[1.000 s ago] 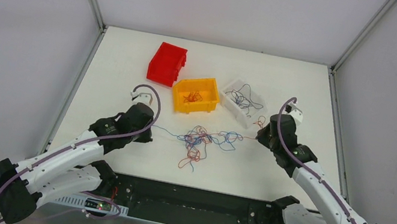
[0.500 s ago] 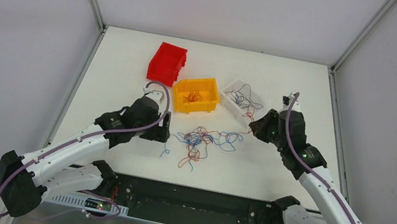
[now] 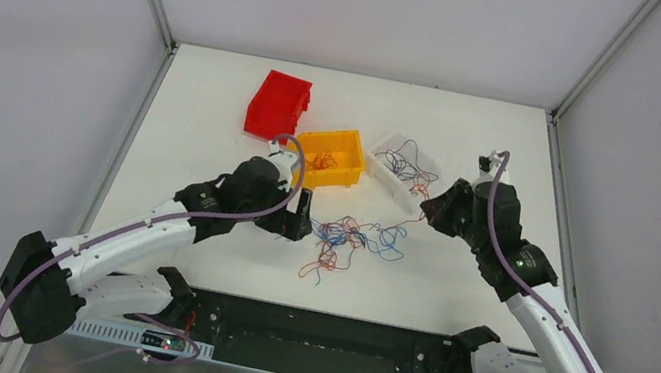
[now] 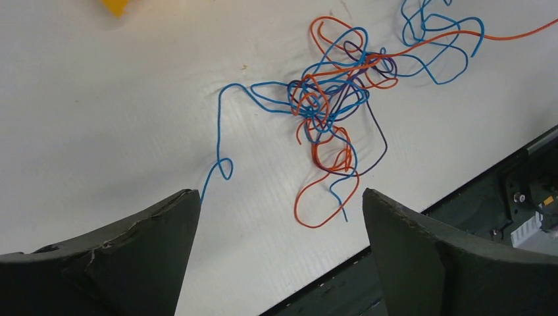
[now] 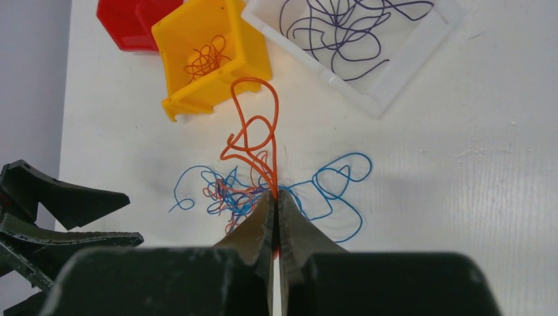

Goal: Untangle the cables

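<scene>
seeing my left jaws spread wide above the counter (image 3: 205, 125), nothing between them. the tangle of cables (image 4: 329, 105) (blue, orange and dark strands knotted together) lies on the surface just ahead of their tips, and one blue tail (image 4: 219, 141) trails back to the edge of one finger. my right jaws are pinched tight on an orange cable (image 5: 276, 131), which loops beyond their tips toward the yellow bin (image 5: 253, 56).

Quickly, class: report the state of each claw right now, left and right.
Left claw: open, holding nothing, over the tangled cables.
Right claw: shut on an orange cable.
</scene>
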Controlling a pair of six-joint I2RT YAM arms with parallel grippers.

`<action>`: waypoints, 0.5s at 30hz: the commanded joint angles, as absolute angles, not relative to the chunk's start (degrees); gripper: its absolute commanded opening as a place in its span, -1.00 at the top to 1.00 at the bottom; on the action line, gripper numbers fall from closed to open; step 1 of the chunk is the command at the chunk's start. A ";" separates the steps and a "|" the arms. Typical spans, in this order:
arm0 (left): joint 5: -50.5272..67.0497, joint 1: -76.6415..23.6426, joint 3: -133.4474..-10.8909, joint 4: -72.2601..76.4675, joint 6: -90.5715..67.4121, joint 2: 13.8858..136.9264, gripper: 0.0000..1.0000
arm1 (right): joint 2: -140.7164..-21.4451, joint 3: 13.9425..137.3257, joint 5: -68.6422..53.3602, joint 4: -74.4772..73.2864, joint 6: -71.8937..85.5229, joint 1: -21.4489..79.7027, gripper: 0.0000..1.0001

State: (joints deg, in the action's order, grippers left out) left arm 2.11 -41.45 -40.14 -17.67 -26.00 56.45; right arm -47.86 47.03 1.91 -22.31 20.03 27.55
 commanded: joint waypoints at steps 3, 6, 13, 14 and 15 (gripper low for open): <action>2.28 -45.89 -44.03 -11.55 -23.36 63.65 -0.96 | -44.86 49.44 4.69 -26.12 18.95 27.29 1.00; 3.24 -46.95 -44.97 -8.99 -22.63 65.98 -0.96 | -44.67 51.71 -1.08 -26.22 18.00 27.26 1.00; 5.65 -47.20 -46.60 -1.41 -18.10 66.84 -0.96 | -48.40 60.47 -9.63 -26.45 17.48 27.25 1.00; 6.27 -47.20 -46.87 -0.45 -17.28 66.98 -0.96 | -49.11 61.60 -11.10 -26.33 17.53 27.25 1.00; 7.01 -47.20 -47.12 1.61 -16.61 67.25 -0.96 | -49.93 62.69 -12.53 -26.29 17.69 27.26 1.00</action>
